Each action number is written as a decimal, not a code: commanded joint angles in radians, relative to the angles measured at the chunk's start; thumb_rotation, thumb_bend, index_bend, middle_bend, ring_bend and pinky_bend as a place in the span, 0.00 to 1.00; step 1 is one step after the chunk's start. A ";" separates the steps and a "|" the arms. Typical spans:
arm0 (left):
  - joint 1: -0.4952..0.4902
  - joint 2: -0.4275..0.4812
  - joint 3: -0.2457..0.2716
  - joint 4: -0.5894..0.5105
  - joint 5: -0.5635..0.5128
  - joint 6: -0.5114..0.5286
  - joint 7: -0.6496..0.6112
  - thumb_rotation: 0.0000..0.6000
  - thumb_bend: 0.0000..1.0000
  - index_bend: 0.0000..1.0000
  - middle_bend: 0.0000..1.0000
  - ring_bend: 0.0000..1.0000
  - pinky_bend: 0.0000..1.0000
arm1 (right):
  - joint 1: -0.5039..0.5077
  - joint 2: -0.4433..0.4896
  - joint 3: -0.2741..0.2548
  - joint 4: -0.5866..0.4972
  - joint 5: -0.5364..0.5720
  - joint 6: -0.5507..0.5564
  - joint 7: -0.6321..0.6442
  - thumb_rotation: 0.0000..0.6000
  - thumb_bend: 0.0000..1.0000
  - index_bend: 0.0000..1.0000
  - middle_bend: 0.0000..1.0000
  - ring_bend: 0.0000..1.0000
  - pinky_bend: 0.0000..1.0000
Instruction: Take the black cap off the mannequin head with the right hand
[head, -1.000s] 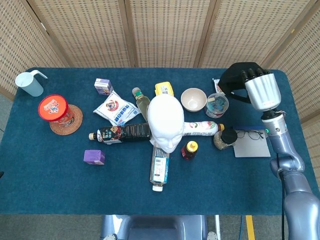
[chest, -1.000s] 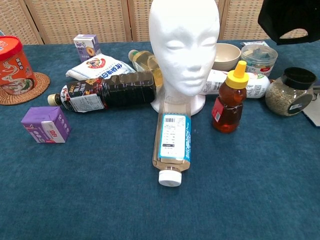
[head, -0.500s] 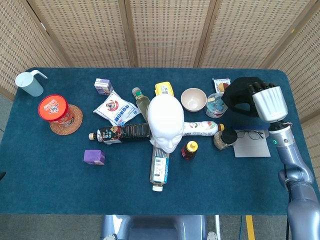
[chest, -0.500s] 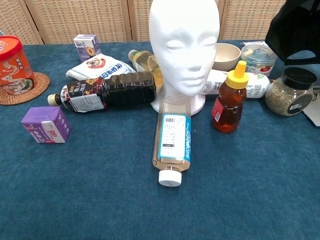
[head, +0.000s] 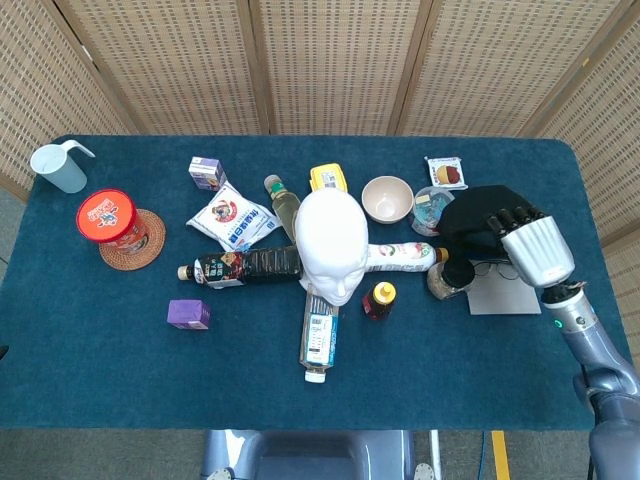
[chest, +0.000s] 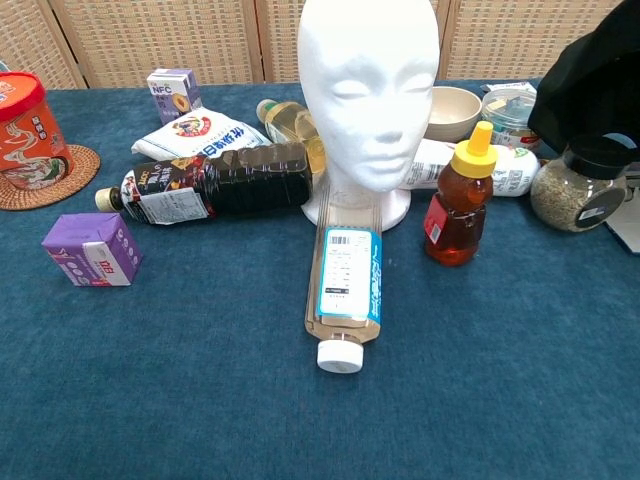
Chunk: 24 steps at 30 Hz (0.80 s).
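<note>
From the mannequin head, the honey bottle lies at four o'clock, the bowl at one o'clock.

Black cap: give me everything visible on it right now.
The black cap is off the mannequin head, which stands bare. It looks like soft dark fabric, bunched, with no markings readable. The right hand grips it at the table's right side, above the grain jar and the glasses; the chest view shows it hanging just over the jar's black lid. Whether it touches the jar cannot be told.
</note>
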 joint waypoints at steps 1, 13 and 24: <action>0.001 0.001 0.001 -0.001 0.001 0.001 0.000 1.00 0.08 0.00 0.00 0.00 0.14 | -0.018 0.014 -0.024 -0.034 -0.019 0.024 -0.002 1.00 0.47 0.62 0.68 0.64 0.76; 0.012 0.013 0.010 0.009 0.016 0.001 -0.045 1.00 0.08 0.00 0.00 0.00 0.14 | -0.086 0.157 -0.128 -0.318 -0.114 0.085 -0.065 1.00 0.16 0.28 0.40 0.45 0.59; 0.015 0.014 0.016 0.012 0.024 0.002 -0.050 1.00 0.08 0.00 0.00 0.00 0.14 | -0.120 0.339 -0.176 -0.671 -0.181 0.078 -0.151 1.00 0.00 0.24 0.31 0.33 0.43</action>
